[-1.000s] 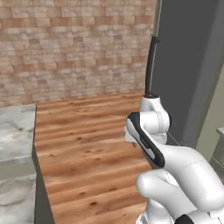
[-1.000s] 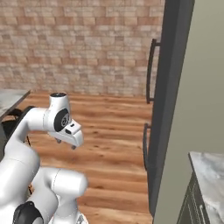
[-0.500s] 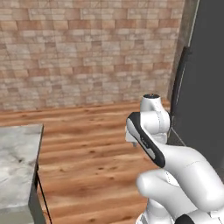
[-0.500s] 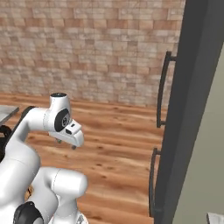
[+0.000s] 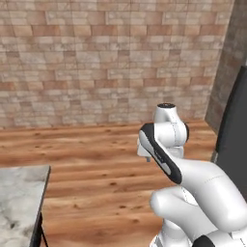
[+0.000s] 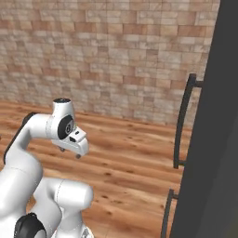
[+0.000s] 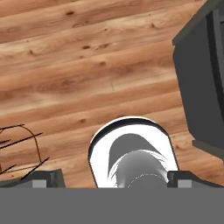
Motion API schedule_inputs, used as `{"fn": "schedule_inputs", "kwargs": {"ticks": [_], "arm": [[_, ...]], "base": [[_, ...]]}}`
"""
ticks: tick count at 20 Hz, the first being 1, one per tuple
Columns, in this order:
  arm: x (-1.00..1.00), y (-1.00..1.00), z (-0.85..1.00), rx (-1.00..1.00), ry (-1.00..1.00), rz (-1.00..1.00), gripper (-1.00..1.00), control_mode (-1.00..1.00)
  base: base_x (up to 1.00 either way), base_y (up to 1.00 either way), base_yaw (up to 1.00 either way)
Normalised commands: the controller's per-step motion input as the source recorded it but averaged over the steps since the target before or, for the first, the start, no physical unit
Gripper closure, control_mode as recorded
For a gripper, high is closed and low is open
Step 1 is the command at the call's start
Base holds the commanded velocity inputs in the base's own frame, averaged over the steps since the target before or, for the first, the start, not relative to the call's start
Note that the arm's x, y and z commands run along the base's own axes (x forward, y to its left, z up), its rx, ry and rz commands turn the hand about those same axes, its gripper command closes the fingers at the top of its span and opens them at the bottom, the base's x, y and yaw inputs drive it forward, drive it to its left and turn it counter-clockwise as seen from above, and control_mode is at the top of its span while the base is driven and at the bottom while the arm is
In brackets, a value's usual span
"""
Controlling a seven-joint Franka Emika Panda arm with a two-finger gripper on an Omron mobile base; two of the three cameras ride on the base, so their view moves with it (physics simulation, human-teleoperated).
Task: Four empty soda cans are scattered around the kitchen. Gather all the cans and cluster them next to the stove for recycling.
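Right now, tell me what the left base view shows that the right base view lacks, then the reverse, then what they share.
Left base view alone: the corner of a grey-veined marble counter at the lower left.

Right base view alone: the top of a lower handle on the tall dark door.

Both share: the tan brick-tile wall, the dark door, the wood plank floor and the white arm, folded over the floor. No can appears in either.
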Motion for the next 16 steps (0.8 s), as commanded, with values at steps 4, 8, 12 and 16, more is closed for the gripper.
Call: {"fn": "schedule_inputs", "kwargs": {"ticks": [4, 8, 12, 16], "arm": [[0.00, 0.00, 0.00, 0.00, 0.00, 0.00, -1.00, 1.00], [0.00, 0.00, 0.00, 0.00, 0.00, 0.00, -1.00, 1.00], [0.00, 0.00, 0.00, 0.00, 0.00, 0.00, -1.00, 1.00], [0.00, 0.00, 0.00, 0.00, 0.00, 0.00, -1.00, 1.00]], "base": [[0.67, 0.25, 0.05], [0.52, 0.36, 0.04], [0.48, 0.23, 0.22], [0.29, 0.07, 0.42]]}}
